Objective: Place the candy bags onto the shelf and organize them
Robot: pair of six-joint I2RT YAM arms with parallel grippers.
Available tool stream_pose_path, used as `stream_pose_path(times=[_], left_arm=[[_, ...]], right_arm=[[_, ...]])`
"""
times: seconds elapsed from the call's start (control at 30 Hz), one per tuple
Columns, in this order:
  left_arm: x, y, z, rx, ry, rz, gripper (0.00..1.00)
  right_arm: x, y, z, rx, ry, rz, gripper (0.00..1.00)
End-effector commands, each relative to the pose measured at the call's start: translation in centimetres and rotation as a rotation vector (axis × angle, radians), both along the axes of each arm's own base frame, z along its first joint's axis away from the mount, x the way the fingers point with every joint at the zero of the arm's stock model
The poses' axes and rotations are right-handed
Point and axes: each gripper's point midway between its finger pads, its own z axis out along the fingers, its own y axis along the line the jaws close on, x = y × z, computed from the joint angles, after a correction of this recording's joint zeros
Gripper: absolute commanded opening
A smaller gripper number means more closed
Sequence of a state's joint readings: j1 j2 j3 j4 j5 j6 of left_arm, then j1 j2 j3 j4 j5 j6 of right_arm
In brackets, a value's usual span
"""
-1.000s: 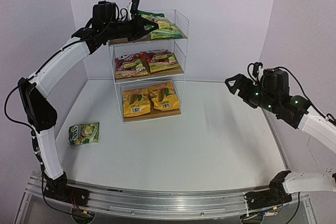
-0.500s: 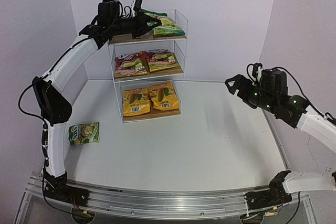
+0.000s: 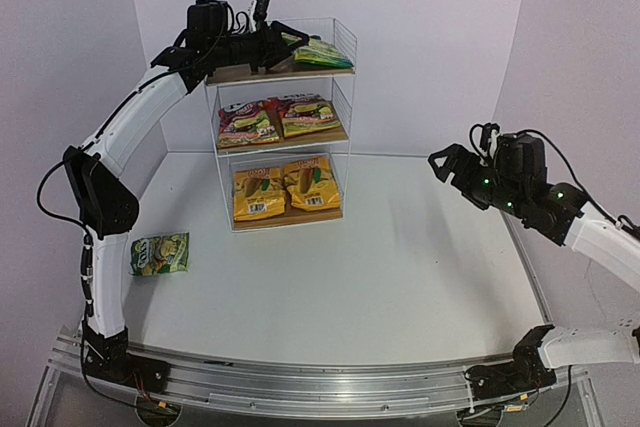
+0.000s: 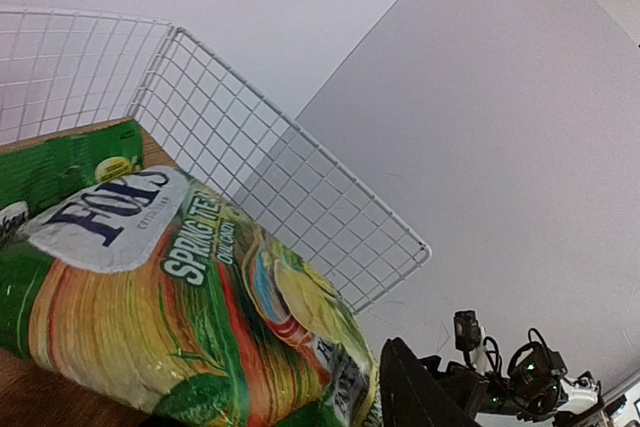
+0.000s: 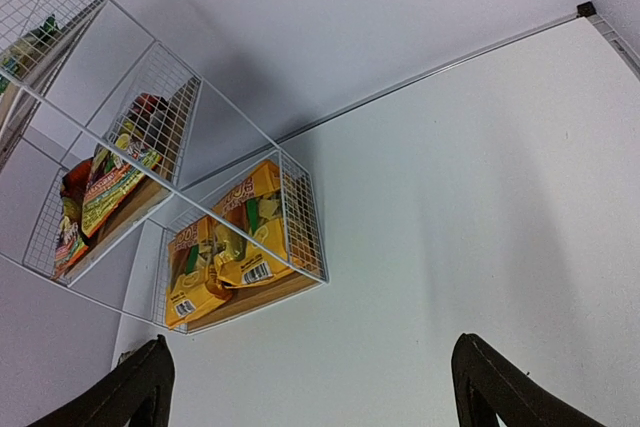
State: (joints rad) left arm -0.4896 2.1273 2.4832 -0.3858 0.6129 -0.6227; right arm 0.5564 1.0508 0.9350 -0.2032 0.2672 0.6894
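Note:
The shelf (image 3: pixel 250 73) of white wire stands at the back centre. A green candy bag (image 3: pixel 320 51) lies on its top board, with my left gripper (image 3: pixel 284 39) right at its left end, jaws apart. In the left wrist view that green bag (image 4: pixel 150 287) fills the lower left of the frame beside one dark finger (image 4: pixel 415 392). Two red-magenta bags (image 3: pixel 248 123) (image 3: pixel 310 115) lie on the middle board, two yellow-orange bags (image 3: pixel 260 195) (image 3: pixel 312 184) on the bottom one. Another green bag (image 3: pixel 160 254) lies on the table at the left. My right gripper (image 3: pixel 447 161) hangs open and empty at the right.
The shelf's wire side and back walls (image 4: pixel 300 177) fence in the top tier. The right wrist view looks across the white tabletop (image 5: pixel 480 207) toward the shelf (image 5: pixel 300 217). Purple walls close the left, back and right sides.
My left arm reached further over the top tier with the green bag, then its jaws spread and the bag settled on the board. The right arm barely moved.

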Motion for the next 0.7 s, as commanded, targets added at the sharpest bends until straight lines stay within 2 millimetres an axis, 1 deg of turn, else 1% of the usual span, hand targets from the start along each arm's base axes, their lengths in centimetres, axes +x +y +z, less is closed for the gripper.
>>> stream_pose_path(times=[0.0, 0.07, 0.17, 0.4, 0.57, 0.67], left_arm=[[0.1, 3.1, 1.9, 0.042, -0.027, 0.15, 0.62], [0.0, 3.9, 2.1, 0.063, -0.028, 0.193, 0.79], [-0.1, 5.0, 2.5, 0.091, -0.037, 0.244, 0.99], [0.3, 6.5, 2.0, 0.153, -0.024, 0.331, 1.0], [1.0, 7.9, 1.5, 0.197, -0.019, 0.425, 0.99], [1.1, 8.2, 1.2, 0.211, -0.014, 0.451, 0.99]], right_arm=[[0.0, -0.2, -0.1, 0.014, 0.0, -0.022, 0.93], [0.1, -0.2, -0.1, 0.017, 0.003, -0.021, 0.93], [0.1, 0.0, -0.3, 0.021, 0.008, -0.015, 0.93], [0.0, -0.1, -0.1, 0.022, 0.004, -0.017, 0.93], [0.1, 0.0, -0.3, 0.024, 0.011, -0.018, 0.93], [0.1, 0.0, -0.5, 0.025, 0.016, -0.018, 0.93]])
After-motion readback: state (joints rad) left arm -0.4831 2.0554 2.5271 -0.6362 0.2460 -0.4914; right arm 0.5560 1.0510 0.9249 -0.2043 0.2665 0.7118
